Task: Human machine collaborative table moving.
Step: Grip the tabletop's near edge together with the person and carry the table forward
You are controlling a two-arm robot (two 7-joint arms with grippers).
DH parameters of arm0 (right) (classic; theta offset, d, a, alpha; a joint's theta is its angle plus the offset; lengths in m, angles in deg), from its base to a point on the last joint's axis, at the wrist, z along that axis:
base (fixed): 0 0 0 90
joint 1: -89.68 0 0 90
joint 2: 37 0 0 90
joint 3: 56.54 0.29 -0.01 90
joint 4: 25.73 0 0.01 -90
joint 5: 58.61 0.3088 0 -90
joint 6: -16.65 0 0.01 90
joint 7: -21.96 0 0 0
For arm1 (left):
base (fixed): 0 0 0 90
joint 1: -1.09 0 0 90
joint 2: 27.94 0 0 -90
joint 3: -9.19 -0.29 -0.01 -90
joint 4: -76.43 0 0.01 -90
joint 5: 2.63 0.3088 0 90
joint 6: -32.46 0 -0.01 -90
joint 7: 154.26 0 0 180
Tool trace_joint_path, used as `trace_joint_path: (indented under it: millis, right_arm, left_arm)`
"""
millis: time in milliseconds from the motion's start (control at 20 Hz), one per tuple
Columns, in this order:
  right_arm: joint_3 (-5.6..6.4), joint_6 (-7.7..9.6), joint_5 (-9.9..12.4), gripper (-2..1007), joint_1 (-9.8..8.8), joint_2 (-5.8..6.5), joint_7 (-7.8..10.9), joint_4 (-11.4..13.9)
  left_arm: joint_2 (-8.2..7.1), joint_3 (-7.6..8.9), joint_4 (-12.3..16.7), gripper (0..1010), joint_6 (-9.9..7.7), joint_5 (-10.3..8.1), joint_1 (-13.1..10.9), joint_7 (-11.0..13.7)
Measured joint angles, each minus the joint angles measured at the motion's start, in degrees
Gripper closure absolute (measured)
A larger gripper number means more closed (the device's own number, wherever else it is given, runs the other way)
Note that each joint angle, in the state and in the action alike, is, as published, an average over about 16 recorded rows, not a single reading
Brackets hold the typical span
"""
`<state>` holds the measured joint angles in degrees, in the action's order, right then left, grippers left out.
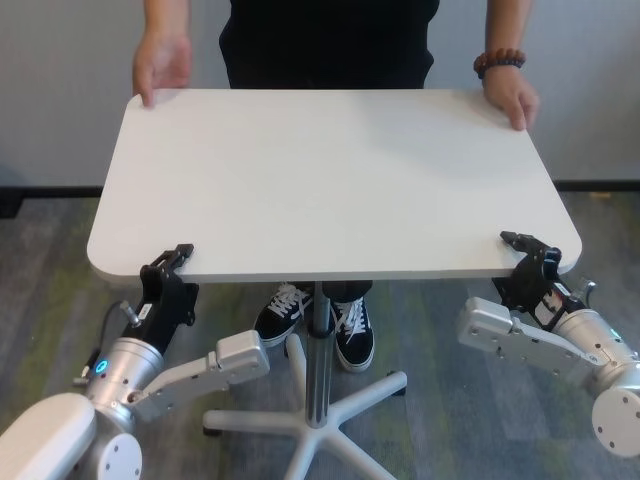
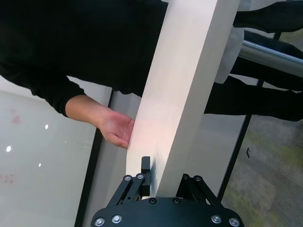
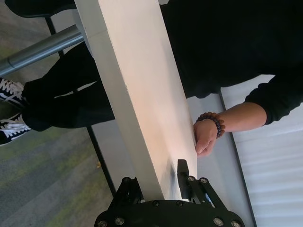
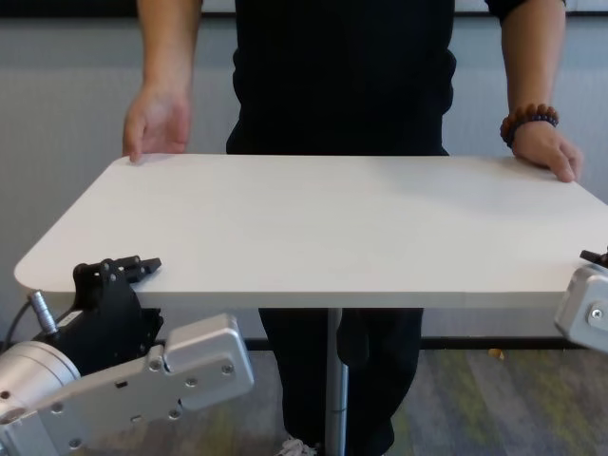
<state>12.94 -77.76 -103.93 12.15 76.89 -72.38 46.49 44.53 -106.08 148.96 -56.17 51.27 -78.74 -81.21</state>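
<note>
1. One table [image 1: 330, 180], white and broad, between robot and human [image 1: 330, 40], near edge at the grippers, far edge at the human's hands; borne on a slim metal leg [image 1: 318, 350] above a star base [image 1: 320, 425] on grey carpet.
2. Likely stiff and fairly heavy, with weight centred on the leg; smooth matte top, probably slippery under metal fingers. Best taken at the thin edge near the corners, both sides together, to stop twisting or tipping.
3. Far side held by the human: right hand [image 1: 160, 65] at one far corner, left hand [image 1: 512, 97], with beaded bracelet [image 1: 498, 62], at the other.
4. Near side taken by the machine: left gripper [image 1: 168, 265] at the near left corner, right gripper [image 1: 528, 255] at the near right corner.
5. Shown best from the wrists: each pair of jaws astride the table edge, one finger over the top, one beneath. Left finger [image 2: 146, 165] flat against the top; right finger [image 3: 182, 170] likewise. Both grippers clamped on the table by appearance.
6. Shown from the head: the star base and the human's black-and-white shoes [image 1: 320, 325] beside the leg.
7. Chest view: left gripper [image 4: 109, 275] plain at the edge, right arm [image 4: 584, 304] barely in frame, its gripper cut off.
</note>
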Motion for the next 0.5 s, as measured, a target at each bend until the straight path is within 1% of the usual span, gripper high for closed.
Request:
trace_joint_path:
  millis: [500]
  right_arm:
    - [-1.57,-1.93,-0.12,664,3.55,-0.74,-1.04,-5.32]
  left_arm:
    - [1.33,-1.0,-3.5,724,-0.39,0.7,2.35,-1.57]
